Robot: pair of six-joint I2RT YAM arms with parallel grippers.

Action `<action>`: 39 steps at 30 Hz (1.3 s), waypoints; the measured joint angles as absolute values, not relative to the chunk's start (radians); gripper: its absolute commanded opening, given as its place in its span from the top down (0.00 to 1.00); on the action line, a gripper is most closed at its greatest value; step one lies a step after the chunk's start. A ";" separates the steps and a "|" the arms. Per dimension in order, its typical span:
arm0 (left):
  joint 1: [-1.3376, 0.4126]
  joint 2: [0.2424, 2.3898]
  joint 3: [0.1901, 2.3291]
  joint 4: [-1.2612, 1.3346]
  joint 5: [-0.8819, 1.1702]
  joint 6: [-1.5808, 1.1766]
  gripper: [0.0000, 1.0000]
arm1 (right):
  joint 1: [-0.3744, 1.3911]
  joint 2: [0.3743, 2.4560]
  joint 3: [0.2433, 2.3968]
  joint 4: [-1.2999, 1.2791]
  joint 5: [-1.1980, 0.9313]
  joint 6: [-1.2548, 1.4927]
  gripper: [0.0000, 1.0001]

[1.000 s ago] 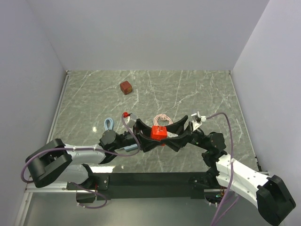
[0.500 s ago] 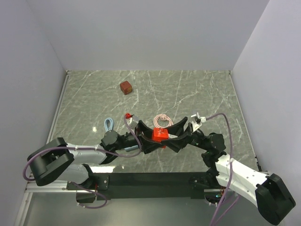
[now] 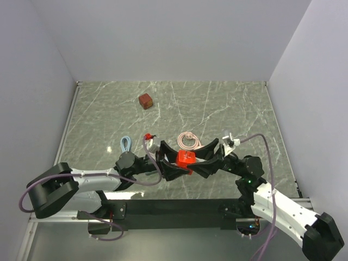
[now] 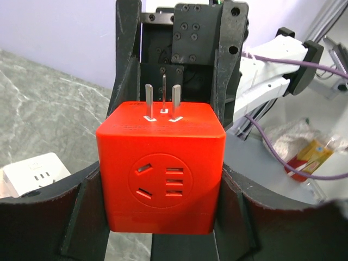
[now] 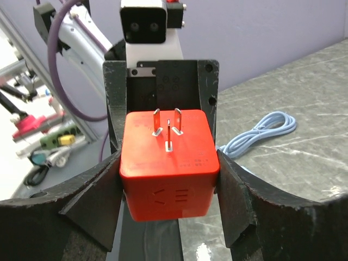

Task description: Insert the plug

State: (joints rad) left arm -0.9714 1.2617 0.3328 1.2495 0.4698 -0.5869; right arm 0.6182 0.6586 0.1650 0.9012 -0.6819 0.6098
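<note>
The plug (image 3: 185,157), a bright red cube, hangs above the table between both arms near the front middle. My left gripper (image 3: 181,159) comes from the left and is shut on the plug (image 4: 163,168), its fingers pressing two opposite sides. My right gripper (image 3: 190,159) comes from the right and is shut on the same plug (image 5: 168,168), pads touching both sides. Three metal prongs (image 4: 163,100) stick out of the plug's top face. A socket face shows toward the left wrist camera.
A darker brownish-red cube (image 3: 145,101) lies at the back of the marble table (image 3: 234,109). A light blue cable coil (image 3: 126,143) lies left of the grippers, a pink coil (image 3: 188,141) just behind them. A white socket block (image 4: 32,173) sits low left in the left wrist view.
The right gripper's jaws have come together onto the plug. Both arms and the plug have drifted slightly toward the near edge.
</note>
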 measured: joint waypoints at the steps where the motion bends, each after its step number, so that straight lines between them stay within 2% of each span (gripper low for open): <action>1: -0.971 1.248 0.335 1.236 0.476 -0.577 0.51 | 0.622 0.642 0.178 0.863 -0.683 0.593 1.00; 4: -0.974 1.165 0.362 1.119 0.493 -0.511 0.43 | 0.634 0.595 0.235 0.739 -0.698 0.528 1.00; 10: -0.979 1.024 0.393 0.885 0.512 -0.407 0.39 | 0.651 0.573 0.281 0.633 -0.741 0.472 1.00; 16: -0.976 1.018 0.393 0.849 0.528 -0.394 0.39 | 0.651 0.586 0.280 0.621 -0.757 0.467 1.00; 18: -0.970 1.029 0.393 0.865 0.535 -0.396 0.36 | 0.649 0.601 0.278 0.643 -0.757 0.472 1.00; 21: -0.960 1.060 0.393 0.901 0.552 -0.402 0.27 | 0.643 0.624 0.273 0.665 -0.752 0.477 1.00; 22: -0.957 1.067 0.393 0.907 0.553 -0.403 0.11 | 0.639 0.632 0.273 0.666 -0.746 0.476 1.00; 23: -0.955 1.072 0.393 0.910 0.552 -0.402 0.01 | 0.635 0.639 0.273 0.666 -0.744 0.474 1.00; 31: -0.942 1.074 0.403 0.881 0.548 -0.362 0.01 | 0.626 0.679 0.310 0.635 -0.720 0.435 1.00; 39: -0.940 1.042 0.454 0.710 0.519 -0.245 0.01 | 0.618 0.694 0.373 0.522 -0.736 0.350 1.00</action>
State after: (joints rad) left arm -0.9401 1.0416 0.4541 0.7105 0.5190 -0.2451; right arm 0.6178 0.6937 0.3733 0.5217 -0.7357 0.3500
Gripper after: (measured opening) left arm 0.995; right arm 0.681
